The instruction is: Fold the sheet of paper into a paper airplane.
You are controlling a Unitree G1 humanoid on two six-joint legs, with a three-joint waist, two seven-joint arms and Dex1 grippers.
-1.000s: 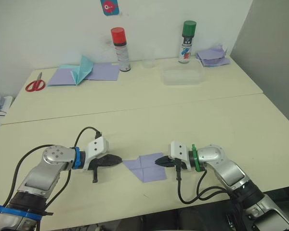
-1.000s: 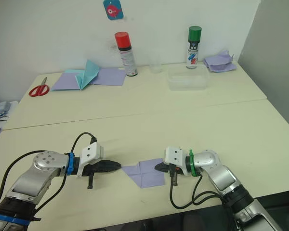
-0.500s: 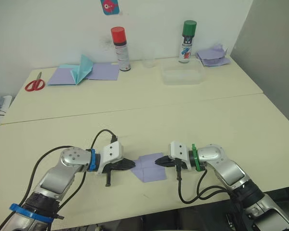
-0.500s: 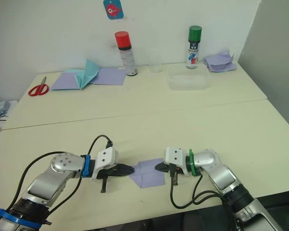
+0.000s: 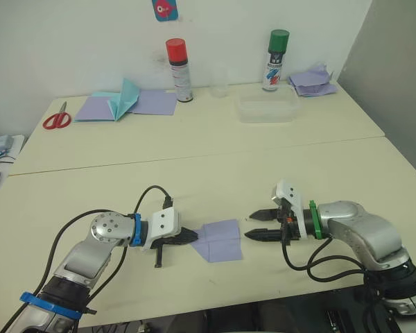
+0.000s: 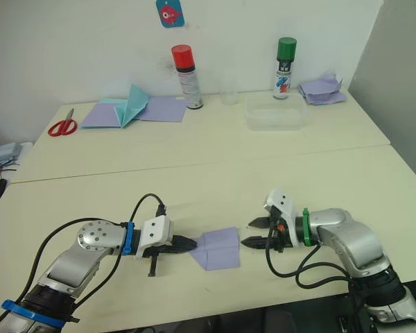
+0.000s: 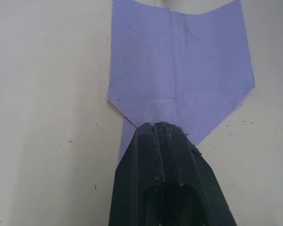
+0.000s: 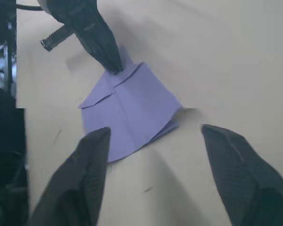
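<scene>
Paper [image 5: 219, 240] sits low centre between your arms, its point under the shut left gripper [image 5: 193, 236], while your right gripper [image 5: 256, 225], fingers apart, waits just beside its opposite edge.

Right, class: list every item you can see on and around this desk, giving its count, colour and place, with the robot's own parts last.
Partly folded paper sheet: one, pale lavender, near table edge, between the grippers.
Flat paper sheets: two, lavender, far left.
Pointed folded paper shape: one, teal, on those sheets.
Scissors: one, red-handled, far left.
Spray cans: two, red-capped and green-capped, by the wall.
Plastic tray: one, clear, far right.
Plastic cup: one, clear, between the cans.
Crumpled paper heap: lavender, far right corner.
Left gripper: shut, tip on the sheet's left point.
Right gripper: open, just right of the sheet.
</scene>
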